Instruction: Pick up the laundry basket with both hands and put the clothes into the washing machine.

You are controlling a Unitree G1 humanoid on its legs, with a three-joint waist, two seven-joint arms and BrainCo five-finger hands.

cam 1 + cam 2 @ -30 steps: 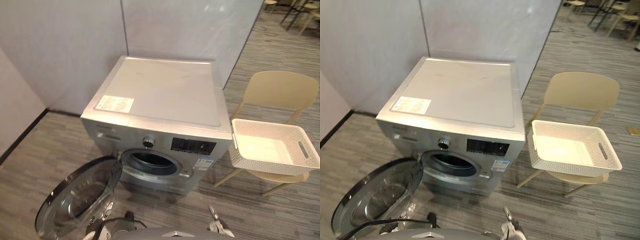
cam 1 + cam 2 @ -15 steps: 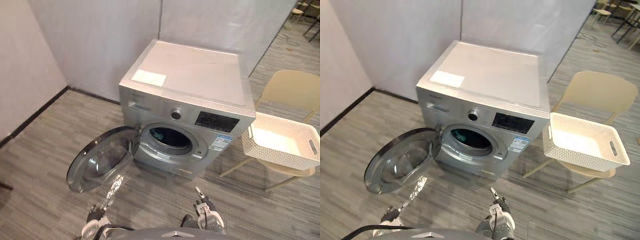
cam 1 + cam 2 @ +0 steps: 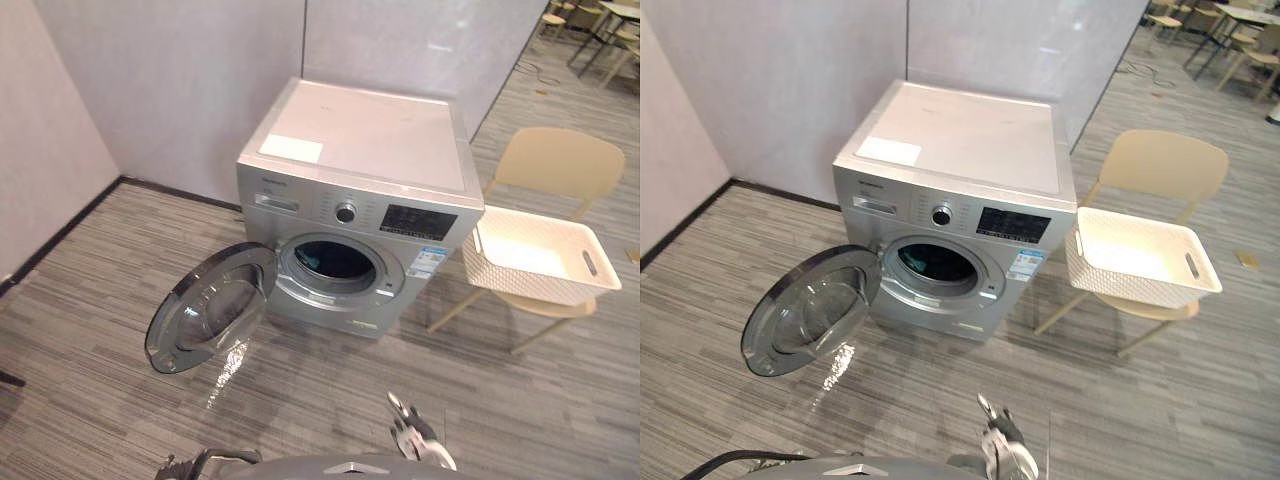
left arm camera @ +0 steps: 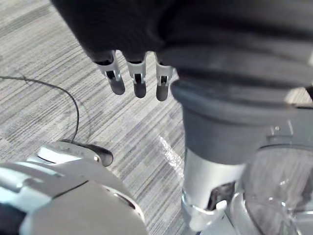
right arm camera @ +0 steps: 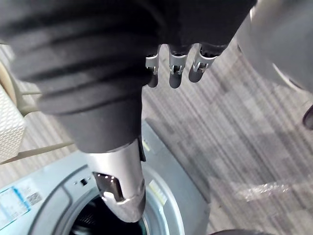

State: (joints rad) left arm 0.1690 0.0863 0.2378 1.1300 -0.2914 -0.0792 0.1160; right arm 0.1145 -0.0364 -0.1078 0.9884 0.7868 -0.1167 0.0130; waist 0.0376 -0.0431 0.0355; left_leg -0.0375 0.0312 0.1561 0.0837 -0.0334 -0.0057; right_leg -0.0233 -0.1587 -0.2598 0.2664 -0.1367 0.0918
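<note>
The white laundry basket (image 3: 500, 276) sits on the seat of a beige chair (image 3: 560, 165) at the right of the frame, and its inside shows plain white. Neither hand touches it. Just beside it, toward the centre, stands the silver washing machine (image 3: 370, 140), a white label (image 3: 292, 149) on its flat top, a round knob (image 3: 345, 212) and a dark display panel (image 3: 418, 222) on its front. Its round glass door (image 3: 210, 305) is swung wide open to the lower left, over the grey striped floor (image 3: 90, 300). The drum opening (image 3: 335, 262) is dark; what lies inside I cannot tell. Grey wall panels (image 3: 180, 90) stand behind the machine.

The right hand (image 3: 415, 437) hangs low at the bottom edge, right of centre, well apart from the basket. Its fingers (image 5: 175, 73) are relaxed and hold nothing. The left hand (image 4: 140, 73) hangs over the floor near the open door, its fingers (image 4: 163, 88) likewise loose and empty.
</note>
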